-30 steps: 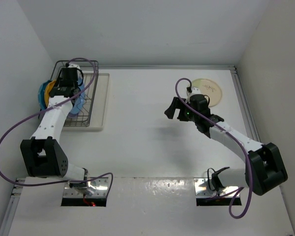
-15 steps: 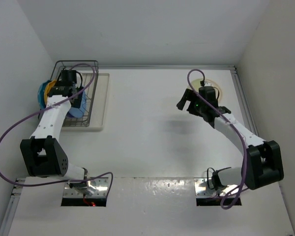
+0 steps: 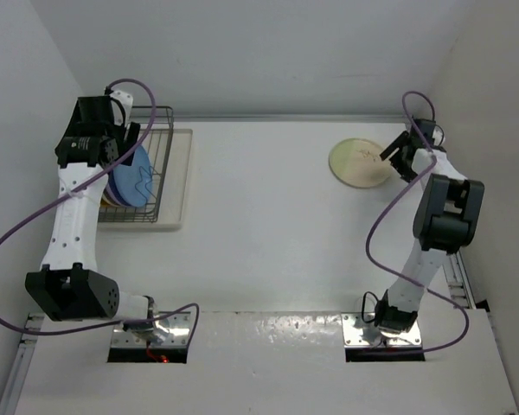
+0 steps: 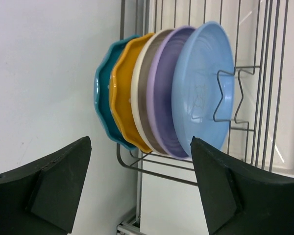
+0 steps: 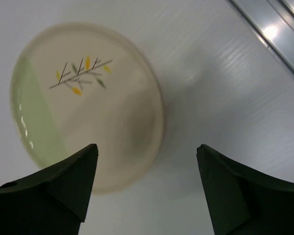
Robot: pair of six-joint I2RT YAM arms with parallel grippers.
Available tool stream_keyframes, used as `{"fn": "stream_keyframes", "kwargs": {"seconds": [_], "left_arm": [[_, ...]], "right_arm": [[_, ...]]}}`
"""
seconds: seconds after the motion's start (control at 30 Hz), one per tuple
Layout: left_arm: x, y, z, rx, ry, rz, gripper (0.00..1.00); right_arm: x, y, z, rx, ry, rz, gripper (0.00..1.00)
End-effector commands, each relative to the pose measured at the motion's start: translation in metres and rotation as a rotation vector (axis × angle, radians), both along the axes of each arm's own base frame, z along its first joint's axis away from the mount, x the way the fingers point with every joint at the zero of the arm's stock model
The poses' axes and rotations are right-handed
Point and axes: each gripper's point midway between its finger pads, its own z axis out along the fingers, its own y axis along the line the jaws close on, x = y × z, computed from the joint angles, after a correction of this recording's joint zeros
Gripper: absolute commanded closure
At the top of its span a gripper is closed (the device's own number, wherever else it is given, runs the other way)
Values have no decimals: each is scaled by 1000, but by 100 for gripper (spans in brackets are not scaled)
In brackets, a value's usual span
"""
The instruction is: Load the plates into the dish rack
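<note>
Five plates stand on edge in the dish rack: teal, orange, cream, lavender and light blue. My left gripper is open and empty, drawn back from the row and touching none of them. From above, the left gripper hovers over the rack at the far left. A cream-and-pale-green plate with a twig mark lies flat on the table. My right gripper is open just above its right edge. The top view shows this plate beside the right gripper.
A cream drip tray sits under the rack's right side. The left wall runs close behind the rack. A metal rail borders the table's right edge near the flat plate.
My left gripper opened, let go of the light blue plate in the rack and drew back. The right arm swung to the far right, over the flat plate's edge.
</note>
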Motion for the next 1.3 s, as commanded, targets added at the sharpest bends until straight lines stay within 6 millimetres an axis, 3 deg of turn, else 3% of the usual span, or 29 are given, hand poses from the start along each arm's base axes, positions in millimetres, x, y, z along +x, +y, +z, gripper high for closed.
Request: {"fn": "stream_keyframes", "kwargs": {"seconds": [0.0, 0.03, 0.1, 0.2, 0.33, 0.43, 0.57, 0.67, 0.73, 0.77, 0.83, 0.9, 0.93, 1.03, 1.07, 1.13, 1.17, 1.2, 1.27], "left_arm": [[-5, -2, 0, -2, 26, -32, 12], [-7, -1, -2, 2, 36, -24, 12], [-8, -1, -1, 9, 39, -29, 12], [-7, 5, -9, 18, 72, -16, 12], [-2, 7, -4, -18, 52, -14, 12], [2, 9, 0, -23, 40, -12, 12], [2, 13, 3, -23, 40, -3, 12], [5, 12, 3, -28, 39, -10, 12], [5, 12, 3, -28, 39, -10, 12], [6, 12, 7, -27, 29, -10, 12], [7, 10, 7, -33, 28, -19, 12], [7, 9, 6, -38, 27, -27, 12], [8, 5, 4, -53, 34, -46, 12], [12, -11, 9, -72, 25, -115, 12], [11, -14, 6, -75, 40, -135, 12], [15, -37, 7, -99, 42, -224, 12], [17, -45, 2, -114, 62, -251, 12], [20, -64, 4, -133, 53, -313, 12], [22, -83, -2, -158, 76, -374, 12]], "right_arm": [[24, -12, -1, 35, 26, -11, 21], [24, -13, -29, 52, 77, -12, 25], [40, -18, -27, 48, 44, -23, 29], [49, -24, -54, 66, 56, -74, 34], [57, -20, -64, 90, 78, -83, 46], [47, -17, -76, 74, 126, -111, 51], [33, -18, -94, 103, 167, -165, 72], [25, -17, -106, 121, 206, -180, 77], [20, -15, -112, 124, 226, -171, 89], [15, -14, -118, 120, 242, -166, 100], [12, -14, -119, 116, 245, -157, 100], [16, -13, -114, 115, 195, -129, 100], [20, -2, -109, 160, 165, -80, 100], [35, 11, -71, 155, 30, 67, 100], [39, 18, -51, 162, -22, 113, 100], [42, 29, -14, 167, -124, 172, 100], [36, 38, -13, 195, -136, 199, 100], [32, 46, 9, 207, -193, 222, 100], [20, 57, 8, 235, -207, 239, 100]]}}
